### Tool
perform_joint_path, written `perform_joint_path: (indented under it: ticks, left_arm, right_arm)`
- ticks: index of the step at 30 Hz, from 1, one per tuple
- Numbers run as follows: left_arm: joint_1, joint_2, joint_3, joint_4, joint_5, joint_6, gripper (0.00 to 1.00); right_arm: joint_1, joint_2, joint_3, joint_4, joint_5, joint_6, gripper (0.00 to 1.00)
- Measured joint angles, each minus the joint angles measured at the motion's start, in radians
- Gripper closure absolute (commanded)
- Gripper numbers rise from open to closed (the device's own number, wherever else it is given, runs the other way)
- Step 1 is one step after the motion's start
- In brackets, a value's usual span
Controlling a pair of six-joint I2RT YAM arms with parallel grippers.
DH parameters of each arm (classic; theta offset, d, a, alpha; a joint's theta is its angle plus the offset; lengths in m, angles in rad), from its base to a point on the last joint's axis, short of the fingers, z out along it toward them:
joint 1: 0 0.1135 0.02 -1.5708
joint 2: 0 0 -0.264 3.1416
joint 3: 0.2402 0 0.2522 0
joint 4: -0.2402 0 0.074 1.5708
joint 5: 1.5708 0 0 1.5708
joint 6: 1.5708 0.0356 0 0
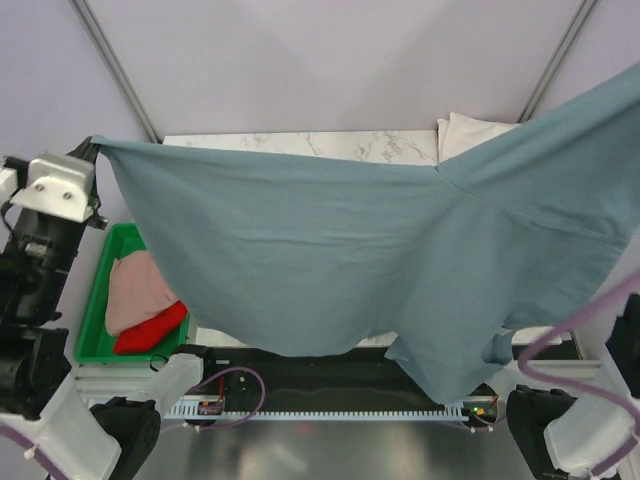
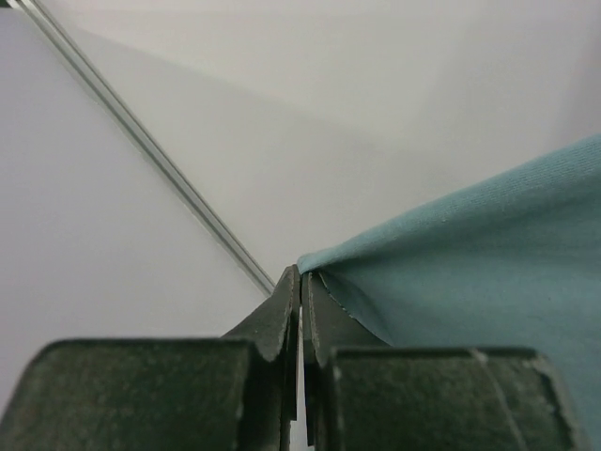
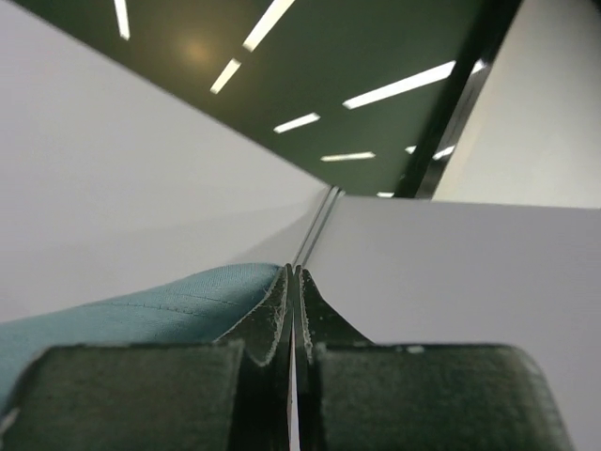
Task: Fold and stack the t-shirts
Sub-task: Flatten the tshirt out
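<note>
Now | green tray: pink shirt, red shirt | blue-grey shirt aloft

Left pincer clamped, raised; right pincer likewise.

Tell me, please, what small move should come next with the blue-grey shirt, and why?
Probably lower both hands together to lay it flat: the left hand and right hand each pinch an edge of the blue-grey shirt, which hangs spread in the air above the marble table.
</note>
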Motion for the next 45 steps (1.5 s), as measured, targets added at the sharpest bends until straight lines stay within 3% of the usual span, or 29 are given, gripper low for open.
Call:
perform_joint_path:
  ticks: [5,14,21,27,35,40,45]
  left_arm:
    - [0.000,0.032,-0.194,0.043,0.000,0.024,0.98]
    - [0.002,0.248,-0.628,0.081,0.082,0.032,0.98]
    - [0.002,0.466,-0.770,0.145,0.100,0.037,0.98]
    - [0.005,0.731,-0.705,0.216,0.055,0.038,0.98]
    - [0.035,0.975,-0.503,0.246,-0.031,0.039,0.98]
    - [0.050,1.094,-0.322,0.262,-0.088,0.039,0.98]
    - [0.052,1.201,-0.136,0.265,-0.143,0.040,0.98]
  right_arm:
    - [0.002,0.023,-0.268,0.043,-0.062,0.000,1.00]
    - [0.006,0.167,-0.795,0.041,-0.218,-0.035,1.00]
    - [0.064,0.361,-0.959,0.040,-0.239,-0.082,1.00]
    - [0.109,0.730,-0.783,0.075,-0.183,-0.098,1.00]
    - [0.118,1.178,-0.278,0.063,-0.128,-0.090,1.00]
    - [0.136,1.356,-0.013,0.110,-0.093,-0.082,1.00]
    - [0.174,1.453,0.096,0.229,-0.048,-0.080,1.00]
